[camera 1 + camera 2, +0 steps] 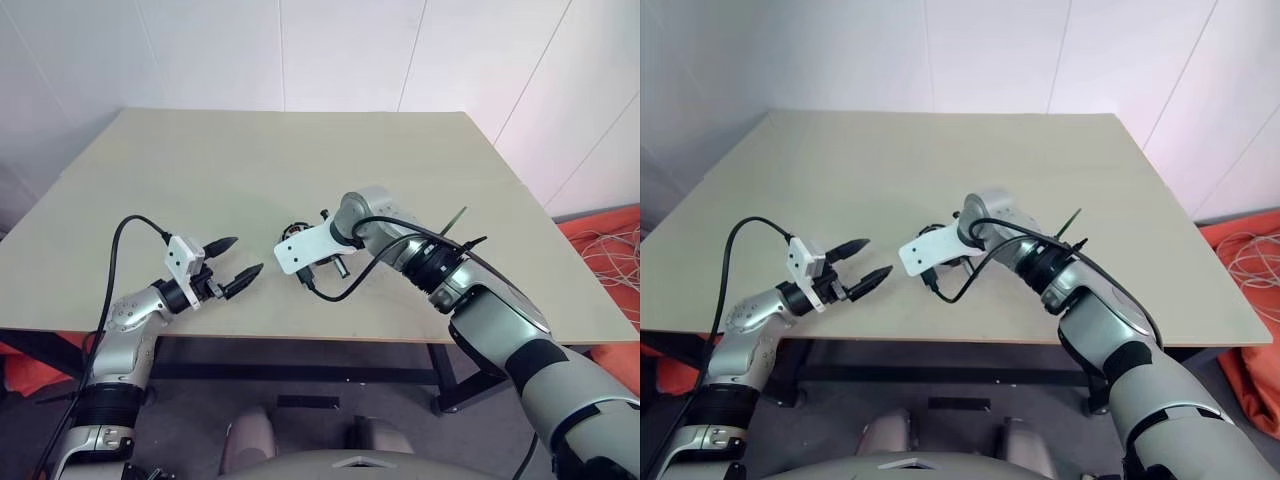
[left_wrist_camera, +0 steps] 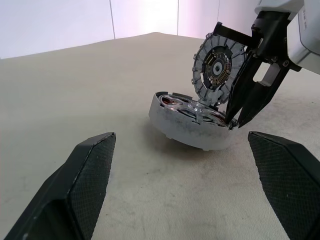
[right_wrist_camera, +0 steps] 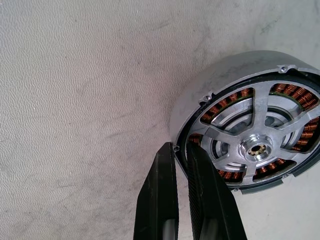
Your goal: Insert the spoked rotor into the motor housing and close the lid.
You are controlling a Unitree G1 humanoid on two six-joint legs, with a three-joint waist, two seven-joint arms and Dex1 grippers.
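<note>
The motor housing (image 2: 187, 131) is held tilted, partly raised off the tan table (image 1: 300, 160), a silver-walled ring with copper windings (image 3: 295, 95) inside. The spoked rotor (image 3: 255, 147) sits inside it, hub up. The lid (image 2: 216, 67), a ribbed grey disc with a black-and-white centre, stands tilted on edge over the housing's far rim. My right gripper (image 2: 235, 119) points steeply down and is shut on the housing's rim. My left gripper (image 1: 247, 254) hovers level a short way left of the housing, open and empty, its fingers (image 2: 92, 165) aimed at it.
A black cable (image 1: 340, 290) loops from my right wrist over the table near the front edge (image 1: 330, 335). White walls rise behind the table. Orange fabric and loose cables (image 1: 610, 250) lie on the floor to the right.
</note>
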